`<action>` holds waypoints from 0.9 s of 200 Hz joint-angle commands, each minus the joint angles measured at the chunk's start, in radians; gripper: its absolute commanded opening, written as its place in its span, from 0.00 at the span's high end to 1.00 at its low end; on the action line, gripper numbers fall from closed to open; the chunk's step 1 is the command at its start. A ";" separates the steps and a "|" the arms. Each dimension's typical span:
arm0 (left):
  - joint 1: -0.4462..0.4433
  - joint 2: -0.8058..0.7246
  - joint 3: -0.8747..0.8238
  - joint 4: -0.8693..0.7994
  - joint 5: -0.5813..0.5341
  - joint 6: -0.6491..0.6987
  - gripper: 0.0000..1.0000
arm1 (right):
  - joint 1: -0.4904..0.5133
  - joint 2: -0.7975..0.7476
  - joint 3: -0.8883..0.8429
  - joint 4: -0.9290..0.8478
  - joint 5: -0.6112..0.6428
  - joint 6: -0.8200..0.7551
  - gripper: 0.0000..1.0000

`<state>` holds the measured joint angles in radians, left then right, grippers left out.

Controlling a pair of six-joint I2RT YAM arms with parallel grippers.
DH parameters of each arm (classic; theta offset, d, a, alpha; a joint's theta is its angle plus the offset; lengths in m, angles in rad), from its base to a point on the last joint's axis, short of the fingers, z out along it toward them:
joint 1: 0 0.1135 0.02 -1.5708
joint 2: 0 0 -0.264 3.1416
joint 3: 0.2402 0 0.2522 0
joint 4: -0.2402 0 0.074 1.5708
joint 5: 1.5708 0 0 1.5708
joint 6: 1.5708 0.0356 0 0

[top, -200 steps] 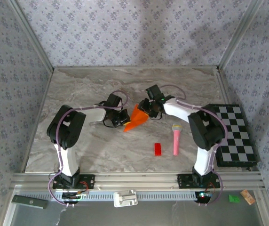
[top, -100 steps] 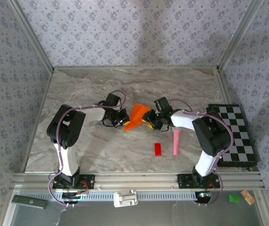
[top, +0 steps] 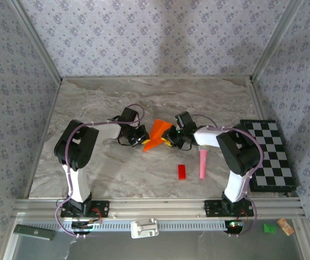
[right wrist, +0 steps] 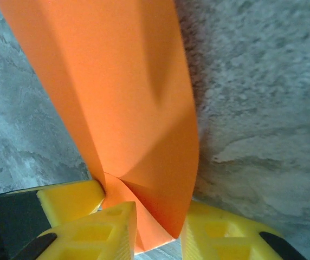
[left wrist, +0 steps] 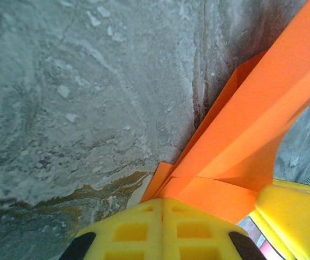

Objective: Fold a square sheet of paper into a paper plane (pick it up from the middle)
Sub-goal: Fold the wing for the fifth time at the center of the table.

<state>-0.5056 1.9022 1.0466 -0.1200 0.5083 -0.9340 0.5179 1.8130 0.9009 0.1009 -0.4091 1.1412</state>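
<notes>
Near side: red block (top: pixel 182 171) and pink microphone (top: pixel 203 161), lying apart; checkerboard (top: pixel 269 154) at right. Mid-table: left gripper (top: pixel 142 140), jaws pinched tight on orange sheet of paper (top: pixel 157 132), creased, spanning both grippers. Right gripper (top: pixel 170 142), jaws narrow, closing around the opposite edge.

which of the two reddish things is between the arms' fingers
The folded orange paper, pinched by the left fingers and between the right fingers; the small red block lies alone nearer the front.
</notes>
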 commanded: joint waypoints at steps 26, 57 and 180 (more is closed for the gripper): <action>0.005 0.031 -0.013 -0.031 -0.008 -0.008 0.99 | 0.005 0.010 0.014 0.063 -0.016 0.005 0.77; 0.007 0.026 -0.011 -0.033 -0.008 -0.005 0.99 | 0.004 0.012 0.019 0.065 -0.016 0.008 0.80; -0.003 -0.228 -0.081 0.021 -0.143 0.277 0.64 | 0.044 -0.016 0.149 -0.186 0.100 -0.031 0.98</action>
<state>-0.4976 1.7435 1.0176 -0.1291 0.4179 -0.7769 0.5419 1.8156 0.9947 0.0223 -0.3622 1.1259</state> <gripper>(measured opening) 0.316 0.052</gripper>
